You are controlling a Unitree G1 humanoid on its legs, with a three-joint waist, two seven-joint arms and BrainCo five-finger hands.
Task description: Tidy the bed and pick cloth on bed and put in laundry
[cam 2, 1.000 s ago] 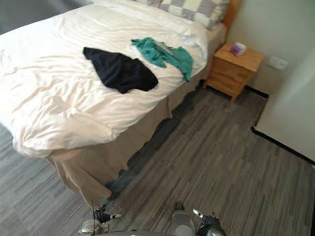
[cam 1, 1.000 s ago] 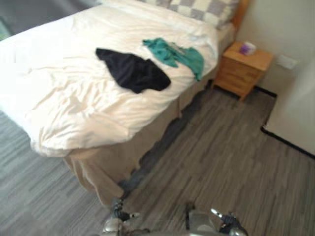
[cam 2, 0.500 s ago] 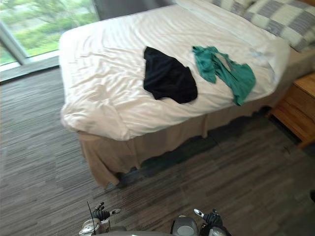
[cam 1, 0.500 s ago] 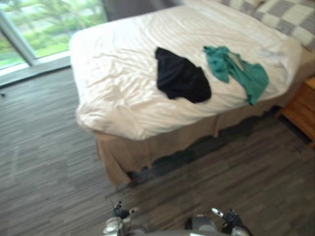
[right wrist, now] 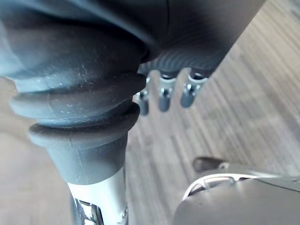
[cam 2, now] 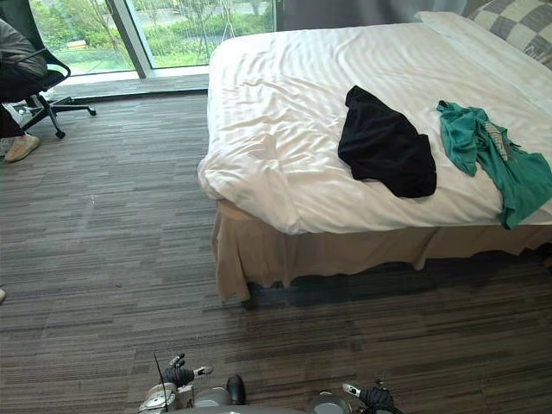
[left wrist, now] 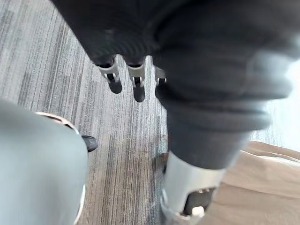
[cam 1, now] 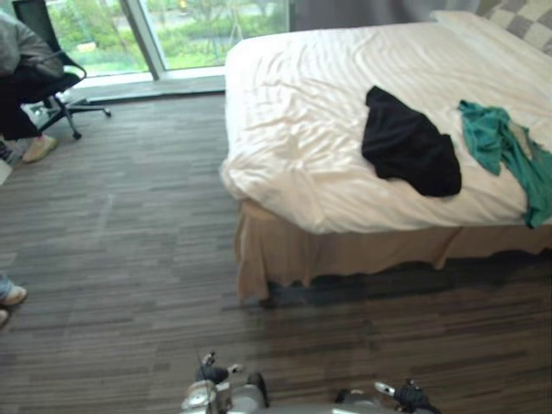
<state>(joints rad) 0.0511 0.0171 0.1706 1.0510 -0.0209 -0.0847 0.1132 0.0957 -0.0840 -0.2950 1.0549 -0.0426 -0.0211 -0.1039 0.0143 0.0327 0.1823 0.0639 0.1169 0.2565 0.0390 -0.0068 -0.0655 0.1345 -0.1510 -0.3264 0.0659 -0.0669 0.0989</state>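
Note:
A black cloth lies crumpled near the middle of the white duvet on the bed. To its right a teal cloth is spread out, one end hanging over the bed's near edge. The bed stands in the upper right, well away from me across the floor. In the left wrist view my left hand hangs over the grey floor, fingers relaxed and holding nothing. My right hand hangs the same way in the right wrist view, open and empty.
A checkered pillow lies at the bed's head, far right. A beige skirt hangs round the bed base. At the upper left a person sits on a black office chair by the window. A shoe shows at the left edge.
The camera has swung to the left: the bed has shifted right, the nightstand has left the view, and the window, chair and person have come in. The cloths lie as before.

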